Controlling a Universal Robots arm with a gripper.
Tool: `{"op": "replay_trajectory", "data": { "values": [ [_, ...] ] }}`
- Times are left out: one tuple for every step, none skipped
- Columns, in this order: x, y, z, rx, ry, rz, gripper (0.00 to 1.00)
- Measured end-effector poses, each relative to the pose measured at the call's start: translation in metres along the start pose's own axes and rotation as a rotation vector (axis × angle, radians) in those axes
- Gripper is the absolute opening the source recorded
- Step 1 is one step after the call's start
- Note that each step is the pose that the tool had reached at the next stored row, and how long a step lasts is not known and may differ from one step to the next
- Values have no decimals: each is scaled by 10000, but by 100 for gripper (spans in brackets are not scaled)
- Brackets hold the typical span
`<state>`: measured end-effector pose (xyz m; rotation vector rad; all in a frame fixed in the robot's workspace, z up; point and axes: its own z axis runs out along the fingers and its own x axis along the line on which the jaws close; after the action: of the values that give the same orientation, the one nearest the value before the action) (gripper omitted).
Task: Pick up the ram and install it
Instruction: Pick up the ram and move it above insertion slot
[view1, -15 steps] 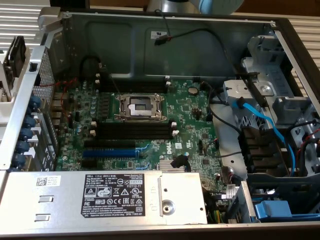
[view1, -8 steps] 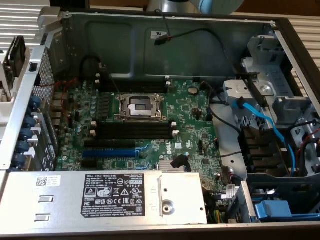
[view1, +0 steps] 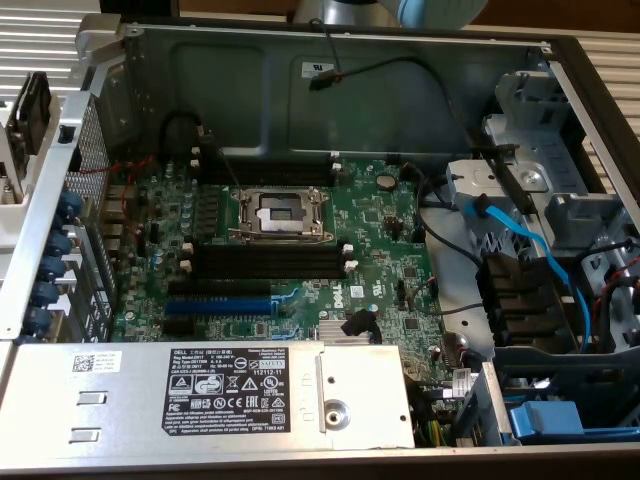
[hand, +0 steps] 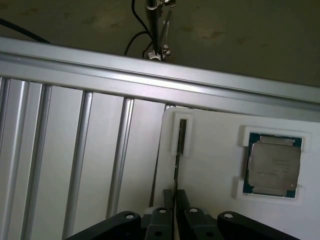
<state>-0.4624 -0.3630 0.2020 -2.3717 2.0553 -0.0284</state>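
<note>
In the wrist view the ram (hand: 178, 150) is a thin dark stick seen edge-on, standing in a slot of a white foam holder (hand: 210, 200). My gripper (hand: 174, 194) sits over its near end, and the two black fingers (hand: 161, 212) are closing on either side of the stick. In the exterior view the open computer case shows the green motherboard (view1: 380, 240) with black memory slots (view1: 268, 262) and white end clips below the CPU socket (view1: 280, 212). Those slots hold nothing.
A processor chip (hand: 274, 162) lies in another pocket of the white holder. Ribbed aluminium rails (hand: 75, 150) run beside the holder. The case holds a blue expansion slot (view1: 218, 305), a power supply cover (view1: 240, 395), blue cables (view1: 530, 245) and drive bays on the exterior view's right.
</note>
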Motion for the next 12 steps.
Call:
{"op": "replay_trajectory", "data": {
  "values": [
    [0, 0, 0, 0, 0, 0, 15],
    [0, 0, 0, 0, 0, 0, 15],
    [0, 0, 0, 0, 0, 0, 15],
    [0, 0, 0, 0, 0, 0, 15],
    [0, 0, 0, 0, 1, 0, 15],
    [0, 0, 0, 0, 0, 0, 15],
    [0, 0, 0, 0, 0, 0, 15],
    [0, 0, 0, 1, 1, 0, 15],
    [0, 0, 0, 0, 0, 0, 13],
    [0, 0, 0, 0, 0, 0, 13],
    [0, 0, 0, 0, 0, 0, 13],
    [0, 0, 0, 0, 0, 0, 13]
  ]
}}
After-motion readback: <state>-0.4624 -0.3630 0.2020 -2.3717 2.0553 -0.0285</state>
